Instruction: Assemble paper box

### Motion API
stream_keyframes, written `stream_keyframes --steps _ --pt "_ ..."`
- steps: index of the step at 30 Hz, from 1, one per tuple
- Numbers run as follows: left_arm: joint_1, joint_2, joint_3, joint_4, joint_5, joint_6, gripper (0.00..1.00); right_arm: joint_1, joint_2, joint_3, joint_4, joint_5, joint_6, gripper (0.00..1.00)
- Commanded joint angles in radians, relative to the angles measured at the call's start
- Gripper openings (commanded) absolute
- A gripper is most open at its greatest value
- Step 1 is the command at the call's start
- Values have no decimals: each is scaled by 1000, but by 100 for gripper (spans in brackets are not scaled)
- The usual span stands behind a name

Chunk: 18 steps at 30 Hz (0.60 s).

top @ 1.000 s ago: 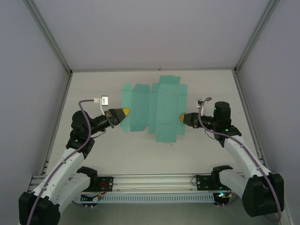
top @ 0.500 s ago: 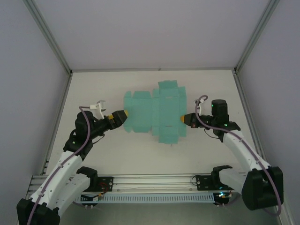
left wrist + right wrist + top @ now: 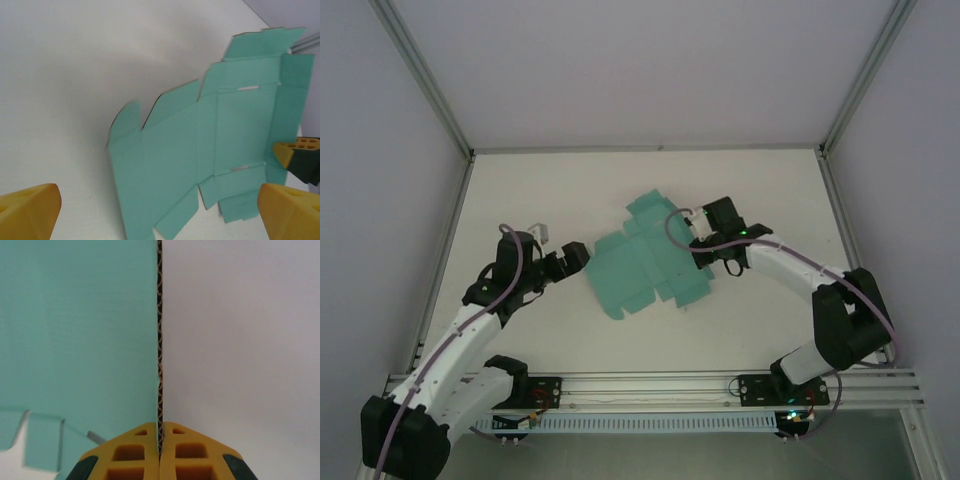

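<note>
The paper box (image 3: 648, 262) is a flat teal die-cut sheet with tabs, lying skewed on the white table. My right gripper (image 3: 699, 254) is shut on its right edge. In the right wrist view the yellow fingertips (image 3: 140, 450) pinch the corrugated edge of the paper box (image 3: 80, 330), the right gripper (image 3: 160, 442) gripping it edge-on. My left gripper (image 3: 576, 257) stands open just left of the sheet, not touching it. Seen from the left wrist, the left gripper (image 3: 160, 215) has its fingers spread wide before the paper box (image 3: 200, 150), nothing between them.
A metal rail (image 3: 650, 385) runs along the near edge of the table (image 3: 540, 190). Grey walls and slanted frame posts (image 3: 425, 80) close in the left, right and back sides.
The left gripper opened, let go of the sheet's left edge and drew back a little. The right gripper shut on the right edge and swung left, turning the sheet askew.
</note>
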Motion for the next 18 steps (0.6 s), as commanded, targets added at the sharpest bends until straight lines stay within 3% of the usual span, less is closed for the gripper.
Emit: stream_keyframes --steps 1,8,14,18 --pt "-7 54 59 116 76 -46 100 60 36 35 45 252 -209 0" --pt "-23 253 220 227 191 -114 100 211 60 -41 334 437 -491 0" --pt "-70 425 403 190 222 -98 100 297 76 -57 416 517 -560 0" --pt "-120 511 528 59 135 -30 100 325 99 -68 465 554 -592 0"
